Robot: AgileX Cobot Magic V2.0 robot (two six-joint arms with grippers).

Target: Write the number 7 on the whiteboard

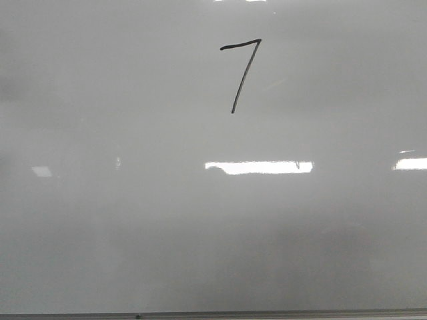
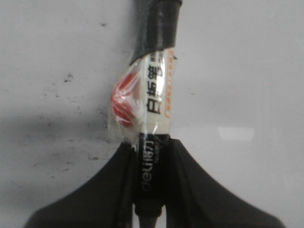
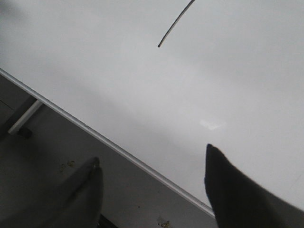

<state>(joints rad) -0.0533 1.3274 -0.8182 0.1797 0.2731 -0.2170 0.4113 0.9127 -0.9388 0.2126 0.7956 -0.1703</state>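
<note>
Bright rectangular glare patches streak the glossy whiteboard (image 1: 133, 233); the left wrist view is soft, blurred, with grey shadow.

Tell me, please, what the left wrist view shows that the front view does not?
Only the left wrist view shows the left gripper shut on a marker with a taped label. Only the front view shows the whole 7, plus the frame along the board's lower edge. Both show the whiteboard surface.
</note>
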